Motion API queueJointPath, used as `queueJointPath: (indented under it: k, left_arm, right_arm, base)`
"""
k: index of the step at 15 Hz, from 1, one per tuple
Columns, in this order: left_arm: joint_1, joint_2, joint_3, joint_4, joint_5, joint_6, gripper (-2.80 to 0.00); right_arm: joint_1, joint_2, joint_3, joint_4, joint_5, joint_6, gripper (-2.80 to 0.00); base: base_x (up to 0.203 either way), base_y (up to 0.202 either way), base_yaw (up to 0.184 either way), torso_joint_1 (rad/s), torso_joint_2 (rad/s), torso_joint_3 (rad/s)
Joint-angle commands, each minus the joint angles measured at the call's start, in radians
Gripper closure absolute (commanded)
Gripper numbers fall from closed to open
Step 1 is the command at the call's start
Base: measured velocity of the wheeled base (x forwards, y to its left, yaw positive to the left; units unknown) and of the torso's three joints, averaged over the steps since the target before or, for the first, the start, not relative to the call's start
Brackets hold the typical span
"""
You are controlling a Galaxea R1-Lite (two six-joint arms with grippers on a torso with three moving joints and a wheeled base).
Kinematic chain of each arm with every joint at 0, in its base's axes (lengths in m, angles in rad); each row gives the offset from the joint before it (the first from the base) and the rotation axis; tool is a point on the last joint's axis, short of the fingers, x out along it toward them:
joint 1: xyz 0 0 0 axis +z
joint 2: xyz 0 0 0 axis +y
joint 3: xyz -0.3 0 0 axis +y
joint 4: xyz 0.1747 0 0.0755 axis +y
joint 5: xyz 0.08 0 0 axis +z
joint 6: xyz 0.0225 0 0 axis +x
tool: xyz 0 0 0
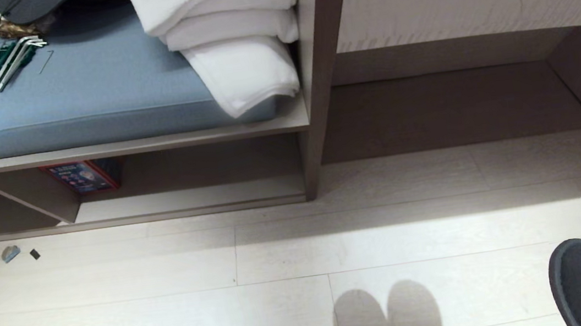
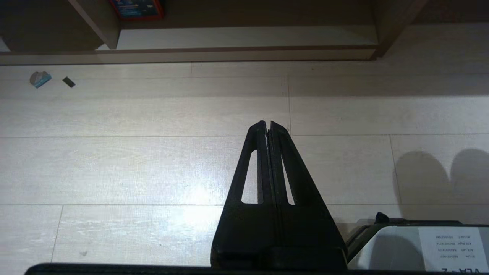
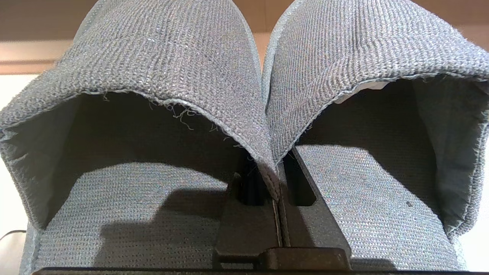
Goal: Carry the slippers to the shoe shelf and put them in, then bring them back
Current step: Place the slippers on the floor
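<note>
Grey slippers (image 3: 244, 114) pinched in right claw (image 3: 277, 179)

The left gripper (image 2: 268, 124) has two long, matte black fingers (image 2: 253, 152), each tapering to a narrow tip and pierced by a slim slot. Beside its base sits a white housing (image 2: 386, 248) bearing a printed label (image 2: 450, 244). The right gripper (image 3: 278, 191) is the same matte black.

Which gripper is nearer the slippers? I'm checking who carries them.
Right. The right gripper is clamped on the slippers' touching inner edges; the left gripper hangs shut over bare floor, apart from them.
</note>
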Motion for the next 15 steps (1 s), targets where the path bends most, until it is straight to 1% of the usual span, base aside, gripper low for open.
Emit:
queueJointPath:
  k: [1, 15]
  left_arm:
    - [0.000, 0.001, 0.000, 0.001, 0.001, -0.002, 0.00]
    - [0.000, 0.001, 0.000, 0.002, 0.001, -0.002, 0.00]
  right_arm:
    - [0.000, 0.000, 0.000, 0.000, 0.000, 0.000, 0.00]
    - [0.000, 0.000, 0.000, 0.000, -0.001, -0.003, 0.00]
  base:
    - [0.000, 0.000, 0.000, 0.002, 0.01, -0.198]
    - [0.000, 0.000, 0.000, 0.002, 0.00, -0.195]
